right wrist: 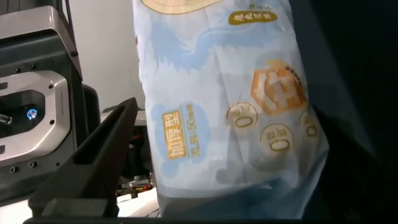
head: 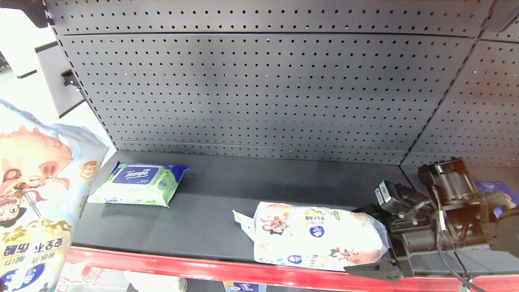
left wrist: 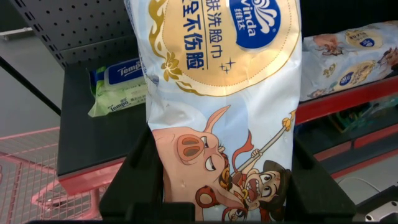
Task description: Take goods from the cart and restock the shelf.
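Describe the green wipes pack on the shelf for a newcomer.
Find the dark shelf board below the grey pegboard. Toward its left rear lies a flat soft wipes pack. Unlike the cartoon-printed bag at the front, it is green with a blue label.

- The left black two-finger gripper [left wrist: 227, 186], at the near left, clamps a white cartoon-printed tissue pack [left wrist: 217, 93].
- The right black gripper [head: 350, 240] slants downward at the near right, pointing left.

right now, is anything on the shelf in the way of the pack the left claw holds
The wipes pack lies at the left end of the shelf, just beyond the held pack; a white cartoon-printed pack lies at the middle front.
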Motion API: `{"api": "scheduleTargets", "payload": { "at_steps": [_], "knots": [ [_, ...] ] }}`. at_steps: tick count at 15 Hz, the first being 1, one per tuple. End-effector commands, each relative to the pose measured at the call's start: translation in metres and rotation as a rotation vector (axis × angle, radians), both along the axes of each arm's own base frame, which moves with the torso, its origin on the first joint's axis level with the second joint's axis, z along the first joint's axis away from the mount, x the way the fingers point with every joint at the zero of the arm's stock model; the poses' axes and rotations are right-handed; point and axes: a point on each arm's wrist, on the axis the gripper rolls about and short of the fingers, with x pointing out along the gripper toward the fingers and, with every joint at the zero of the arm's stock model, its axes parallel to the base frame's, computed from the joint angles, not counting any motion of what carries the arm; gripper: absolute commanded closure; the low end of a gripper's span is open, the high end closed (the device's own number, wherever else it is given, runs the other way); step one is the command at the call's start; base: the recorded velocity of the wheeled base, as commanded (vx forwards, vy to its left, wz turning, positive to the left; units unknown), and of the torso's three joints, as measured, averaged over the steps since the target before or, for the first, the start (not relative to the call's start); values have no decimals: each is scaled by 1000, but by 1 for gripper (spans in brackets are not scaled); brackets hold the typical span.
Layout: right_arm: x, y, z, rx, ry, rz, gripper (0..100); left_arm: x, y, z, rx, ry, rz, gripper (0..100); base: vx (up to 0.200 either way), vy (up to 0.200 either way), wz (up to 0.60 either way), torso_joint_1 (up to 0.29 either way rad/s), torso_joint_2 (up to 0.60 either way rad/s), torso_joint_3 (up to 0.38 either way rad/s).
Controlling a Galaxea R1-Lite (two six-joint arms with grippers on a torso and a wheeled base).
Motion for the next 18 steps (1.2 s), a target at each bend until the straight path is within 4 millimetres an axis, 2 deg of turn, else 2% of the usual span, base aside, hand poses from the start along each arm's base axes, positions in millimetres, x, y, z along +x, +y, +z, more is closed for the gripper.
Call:
{"api": "scheduleTargets", "payload": {
  "at_steps": [1, 6, 10, 11, 13, 14, 16, 18],
  "knots": [
    [-6, -10, 8, 8, -38, -32, 0, 1, -1, 0, 1, 7, -5, 100, 0, 0, 0, 0, 0, 0],
    [-37, -52, 25, 27, -119, -210, 0, 16, -6, 4, 10, 73, -68, 100, 0, 0, 0, 0, 0, 0],
    [-101, -87, 45, 67, -266, -488, 0, 38, -13, 14, 21, 142, -90, 100, 0, 0, 0, 0, 0, 0],
    [-114, -89, 48, 98, -275, -549, 0, 43, -15, 16, 23, 158, -101, 100, 0, 0, 0, 0, 0, 0],
    [-162, -86, 57, 248, -296, -785, 0, 59, -21, 20, 16, 214, -174, 100, 0, 0, 0, 0, 0, 0],
    [-182, -82, 55, 302, -327, -907, 0, 68, -25, 23, 15, 239, -202, 100, 0, 0, 0, 0, 0, 0],
    [-208, -75, 44, 377, -403, -1077, 0, 87, -32, 29, 11, 283, -259, 100, 0, 0, 0, 0, 0, 0],
    [-226, -70, 27, 402, -499, -1155, 0, 117, -41, 38, 15, 331, -302, 100, 0, 0, 0, 0, 0, 0]
  ]
}}
